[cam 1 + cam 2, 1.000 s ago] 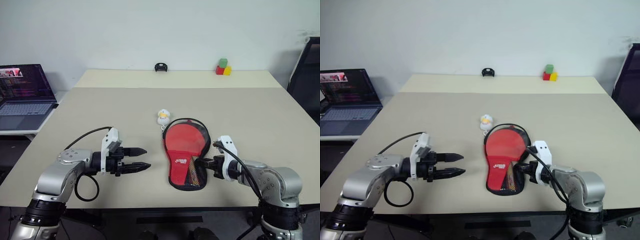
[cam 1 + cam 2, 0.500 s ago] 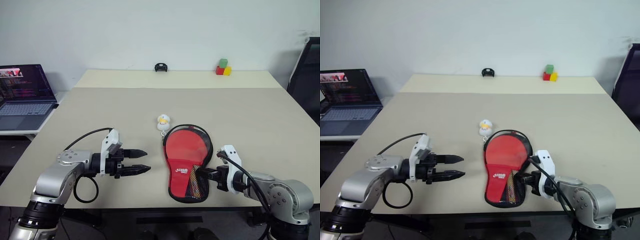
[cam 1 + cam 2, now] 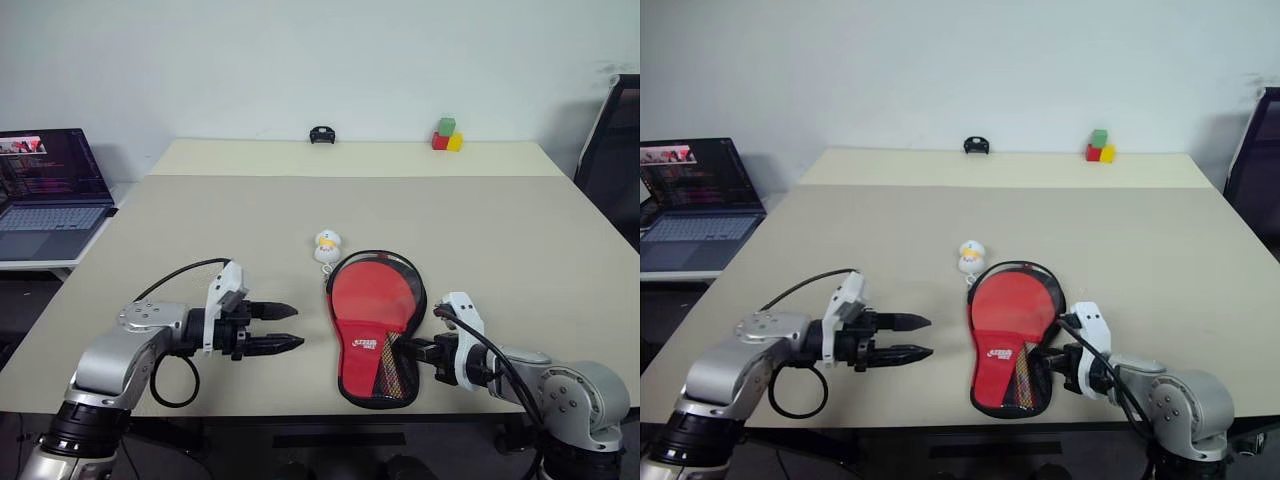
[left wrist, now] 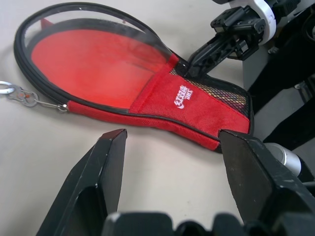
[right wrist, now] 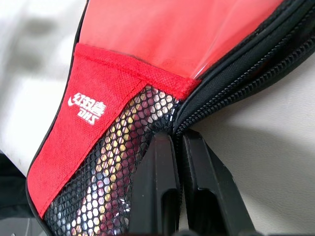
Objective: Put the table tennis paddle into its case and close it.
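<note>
Right claw point(image 3: 1048, 357) is pressed nearly together at the zipper edge of the case point(image 3: 377, 325), beside its mesh pocket; whether it pinches the fabric I cannot tell. Left claw point(image 3: 279, 327) hangs spread and empty over the counter point(image 3: 200, 230), pointing at the case and well apart from it. Inside the case lies the paddle point(image 3: 372, 294), red face under the clear window, handle behind the mesh. This case rests near the counter's front edge, and a small white-and-yellow charm point(image 3: 326, 244) lies just beyond its round end. Against the pale wall at the far edge sit a small black object point(image 3: 320, 134) and coloured blocks point(image 3: 446, 134). To the left, a laptop point(image 3: 50, 190) stands open on a side table; a dark chair point(image 3: 612, 160) is at the right.
</note>
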